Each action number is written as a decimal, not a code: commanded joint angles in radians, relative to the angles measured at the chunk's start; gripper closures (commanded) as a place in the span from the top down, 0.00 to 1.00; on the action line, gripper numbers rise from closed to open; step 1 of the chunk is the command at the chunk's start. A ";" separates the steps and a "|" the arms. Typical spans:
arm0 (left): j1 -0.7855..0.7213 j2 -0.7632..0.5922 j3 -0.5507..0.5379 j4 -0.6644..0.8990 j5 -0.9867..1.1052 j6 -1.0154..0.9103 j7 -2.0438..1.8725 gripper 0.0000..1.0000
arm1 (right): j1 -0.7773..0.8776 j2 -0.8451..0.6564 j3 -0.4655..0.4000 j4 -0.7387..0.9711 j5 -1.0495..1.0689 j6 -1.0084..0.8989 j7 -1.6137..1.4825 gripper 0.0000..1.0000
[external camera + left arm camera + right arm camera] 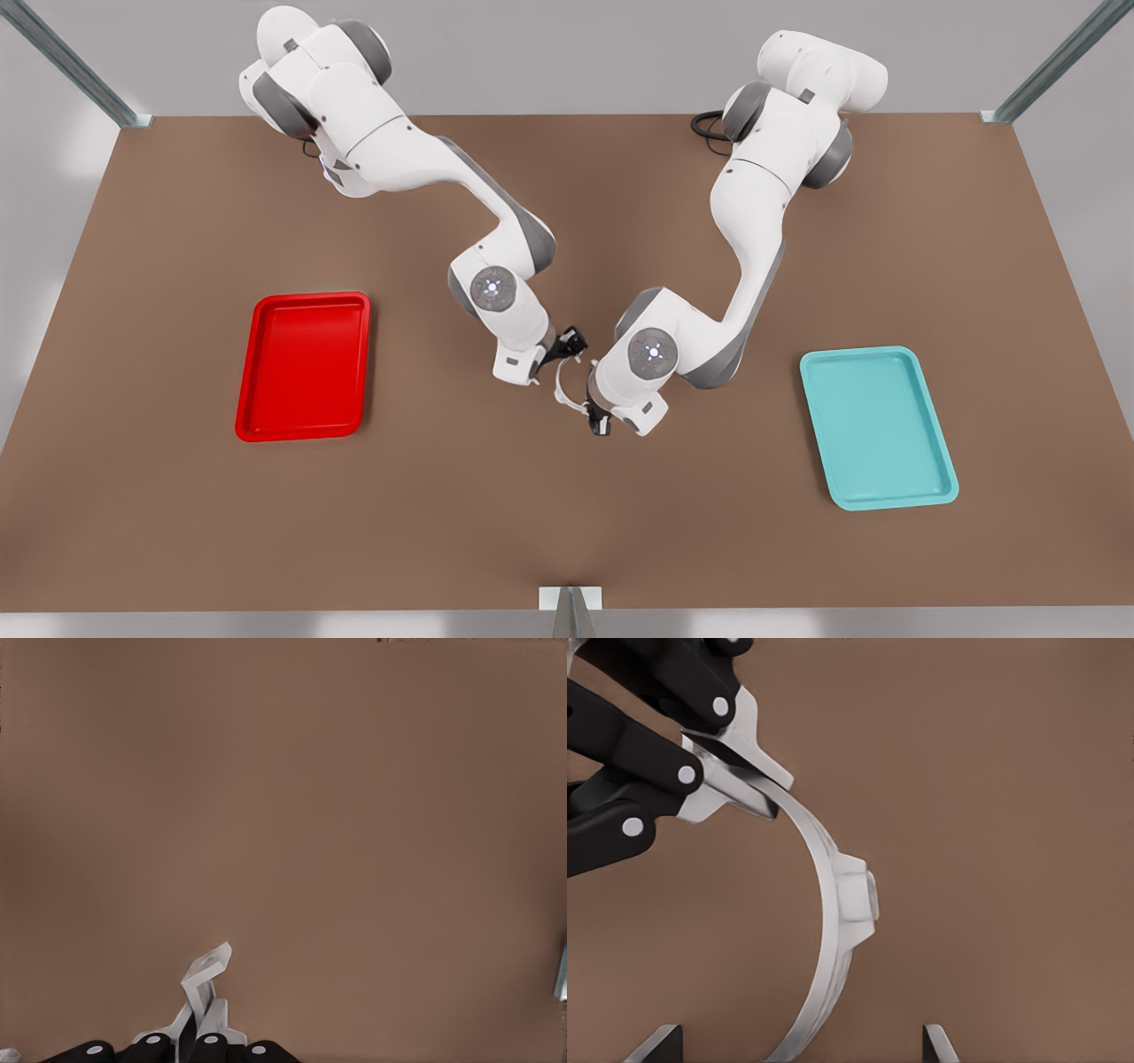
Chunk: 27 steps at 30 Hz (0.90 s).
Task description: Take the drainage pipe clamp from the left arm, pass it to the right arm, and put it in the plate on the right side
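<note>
At the centre of the front view, the drainage pipe clamp (562,390) hangs over the bench (567,532), its upper end pinched in the left gripper's (600,424) fingers. Its arc runs down toward the right gripper (571,342), whose wide-spread fingers straddle it, not yet closed.

The pipe clamp (567,391), a thin white half-ring with a small block on its outer curve, hung above the table between the two arms, one end pinched. The red plate (304,367) lay flat toward the front view's left.
</note>
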 commanded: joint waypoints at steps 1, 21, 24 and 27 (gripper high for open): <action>0.000 -0.003 0.000 0.001 0.001 0.003 -0.179 0.21 | 0.000 0.010 0.000 0.005 0.002 0.059 0.030 1.00; 0.014 -0.009 -0.012 0.001 -0.006 0.003 -0.178 1.00 | -0.002 0.044 -0.001 0.019 -0.002 0.103 0.007 0.21; 0.017 -0.011 -0.012 0.001 -0.013 0.003 -0.178 1.00 | -0.002 0.043 -0.001 0.019 -0.002 0.103 0.005 0.21; 0.026 -0.026 -0.012 0.001 -0.034 -0.007 -0.178 1.00 | -0.002 0.043 -0.001 0.019 -0.004 0.102 0.003 0.21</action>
